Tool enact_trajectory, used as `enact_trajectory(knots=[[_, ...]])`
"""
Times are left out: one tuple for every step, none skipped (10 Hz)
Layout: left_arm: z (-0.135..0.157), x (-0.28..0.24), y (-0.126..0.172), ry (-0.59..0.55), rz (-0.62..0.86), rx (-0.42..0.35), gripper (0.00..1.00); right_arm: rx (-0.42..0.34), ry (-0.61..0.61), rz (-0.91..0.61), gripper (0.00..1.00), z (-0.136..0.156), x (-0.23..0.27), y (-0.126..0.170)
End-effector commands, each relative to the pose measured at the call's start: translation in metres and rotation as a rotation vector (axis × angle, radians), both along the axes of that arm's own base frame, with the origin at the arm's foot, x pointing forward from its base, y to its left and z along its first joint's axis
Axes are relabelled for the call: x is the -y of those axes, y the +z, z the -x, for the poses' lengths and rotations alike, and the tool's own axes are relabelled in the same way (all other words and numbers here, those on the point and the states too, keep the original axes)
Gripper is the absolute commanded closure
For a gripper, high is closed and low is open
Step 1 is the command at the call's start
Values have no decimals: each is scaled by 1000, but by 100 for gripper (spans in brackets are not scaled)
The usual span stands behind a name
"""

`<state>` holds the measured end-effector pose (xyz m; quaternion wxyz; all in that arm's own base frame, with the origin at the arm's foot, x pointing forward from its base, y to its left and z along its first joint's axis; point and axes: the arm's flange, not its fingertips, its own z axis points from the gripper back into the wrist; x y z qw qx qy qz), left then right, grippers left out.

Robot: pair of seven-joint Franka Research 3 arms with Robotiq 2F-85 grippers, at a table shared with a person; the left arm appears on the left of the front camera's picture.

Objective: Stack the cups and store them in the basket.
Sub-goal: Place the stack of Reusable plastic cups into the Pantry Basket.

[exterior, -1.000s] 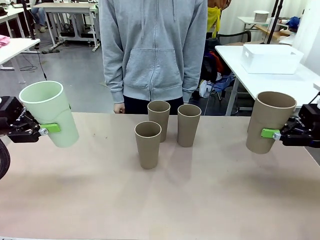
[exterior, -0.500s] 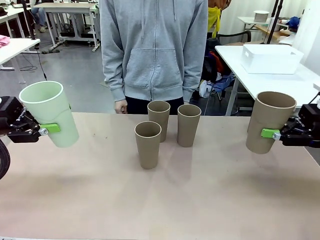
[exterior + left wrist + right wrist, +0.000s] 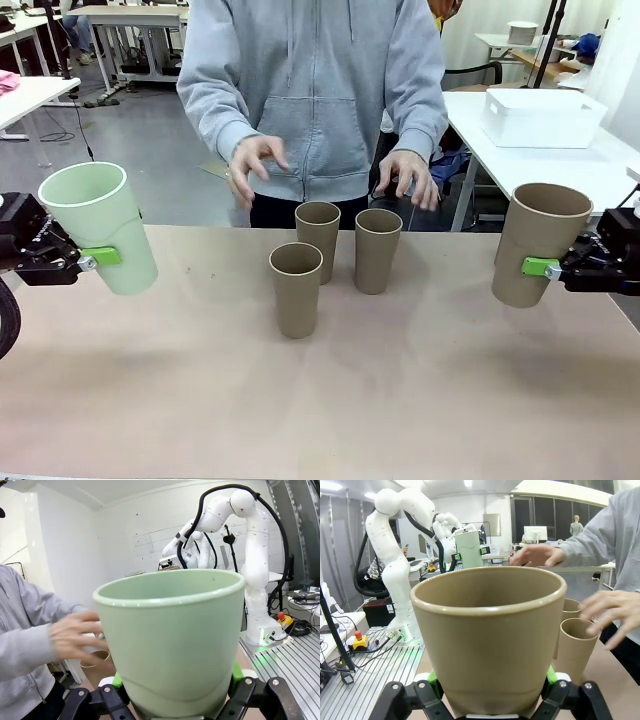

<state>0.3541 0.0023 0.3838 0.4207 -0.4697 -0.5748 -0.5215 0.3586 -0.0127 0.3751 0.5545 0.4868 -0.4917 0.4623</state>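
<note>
My left gripper (image 3: 103, 256) is shut on the pale mint cup (image 3: 100, 226), held tilted above the table's left edge; that cup (image 3: 170, 640) looms between the green pads (image 3: 235, 674). My right gripper (image 3: 537, 267) is shut on a tan cup (image 3: 540, 243) above the right edge, seen close as the tan cup (image 3: 487, 635) in the right wrist view. Three tan cups stand upright mid-table: one in front (image 3: 296, 288), two behind (image 3: 318, 238) (image 3: 377, 250). The white basket (image 3: 541, 117) sits on a separate table at the far right.
A person in a grey hoodie stands at the far side with both hands (image 3: 253, 166) (image 3: 407, 176) raised over the back cups. The wood tabletop (image 3: 320, 400) is bare in front of the cups.
The person has leaned in and lifted both hands from the sides to above the standing cups. Both arms and their cups have not moved.
</note>
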Motion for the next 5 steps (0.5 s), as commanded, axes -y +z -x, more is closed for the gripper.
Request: enact_trajectory(knots=[[0,-2,2,5,3,6,15,3,0,1,15,0,0,1],[0,-2,2,5,3,6,15,3,0,1,15,0,0,1],[0,-2,2,5,3,6,15,3,0,1,15,0,0,1],[0,-2,2,5,3,6,15,3,0,1,15,0,0,1],[0,-2,2,5,3,6,15,3,0,1,15,0,0,1]])
